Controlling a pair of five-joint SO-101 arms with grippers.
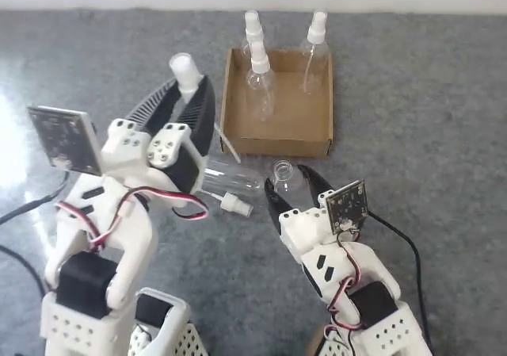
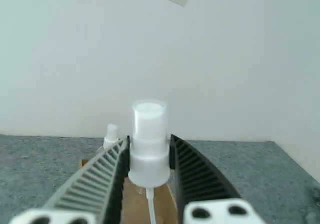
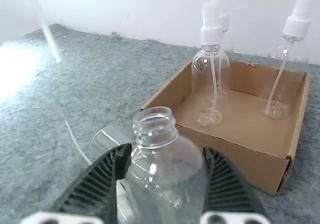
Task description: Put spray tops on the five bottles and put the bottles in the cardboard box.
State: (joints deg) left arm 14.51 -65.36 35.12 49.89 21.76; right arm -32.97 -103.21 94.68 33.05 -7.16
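One spray top [image 2: 148, 119] gripped in the left tool [image 2: 149, 141], one uncapped bottle [image 3: 155, 129] in the right tool [image 3: 165, 153].

text: none legible | labels: none | numbers: none | signs: none

The worktop [image 1: 444, 134] is rough, felt-like cloth. The cardboard box [image 1: 277, 143] is matt card. The bottle [image 3: 155, 129] is clear, glossy and smooth. The spray top [image 2: 148, 126] is smooth white plastic. The left hand [image 2: 149, 143] and right hand [image 3: 165, 154] are matt black ribbed plastic.
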